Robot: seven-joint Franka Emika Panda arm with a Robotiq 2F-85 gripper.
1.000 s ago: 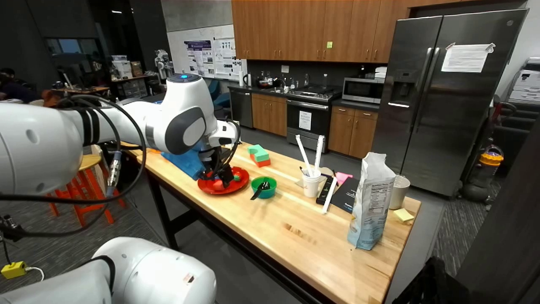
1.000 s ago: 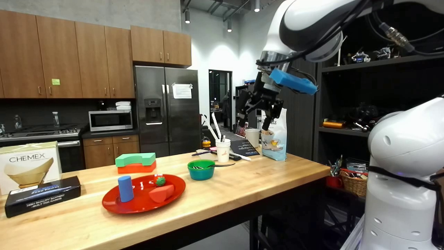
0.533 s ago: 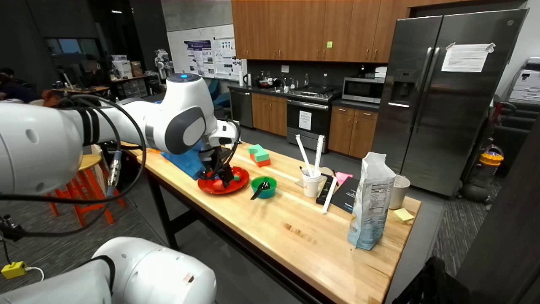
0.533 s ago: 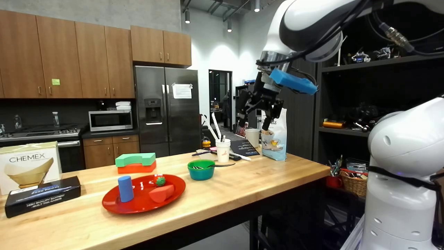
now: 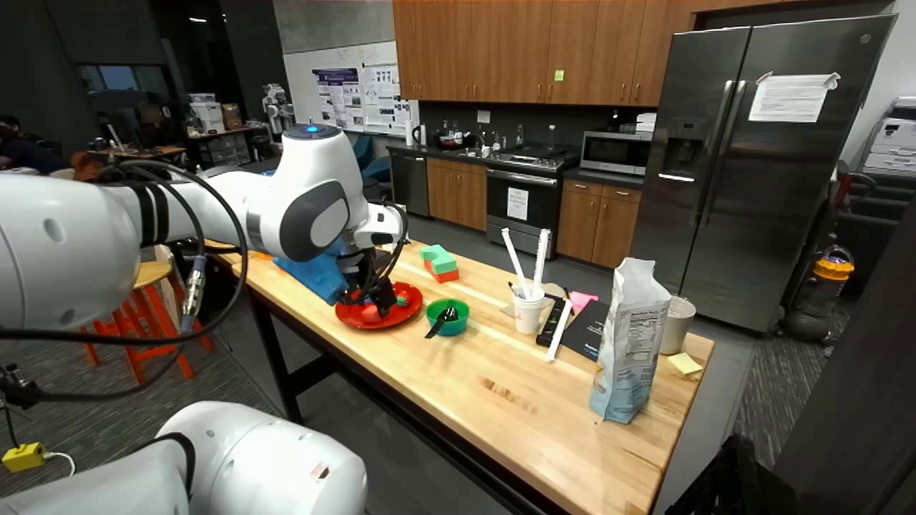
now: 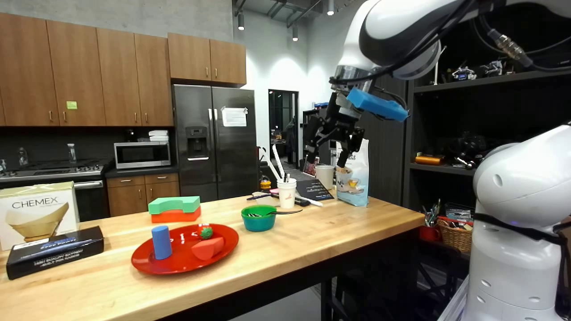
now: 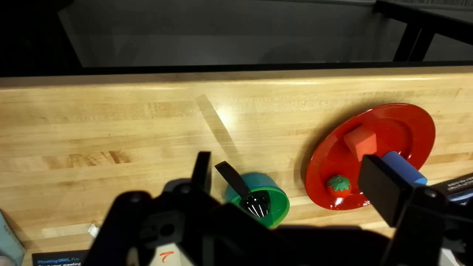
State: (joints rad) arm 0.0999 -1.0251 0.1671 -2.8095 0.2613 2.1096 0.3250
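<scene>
My gripper [image 7: 292,181] is open and empty, held above the wooden table; it also shows in both exterior views [image 5: 383,304] [image 6: 326,159]. In the wrist view, a green-teal bowl [image 7: 279,205] with a black spoon [image 7: 232,179] in it lies below, between the fingers, nearer the left one. A red plate [image 7: 414,118] is at the right, partly behind the right finger. It bears a red-orange block [image 7: 362,142], a strawberry-like toy [image 7: 339,186] with green leaves and a blue cylinder [image 7: 404,168]. The cylinder stands upright in an exterior view [image 6: 162,243]. The gripper touches none of these.
A stacked green and red block pair [image 6: 174,209] sits behind the plate. A paper cup [image 6: 287,194] with pens and white sticks, a tall bag [image 5: 630,350] and a white bin [image 5: 676,325] stand farther along. A Chemex box [image 6: 40,214] and a black box [image 6: 55,252] lie to the left of the plate in an exterior view.
</scene>
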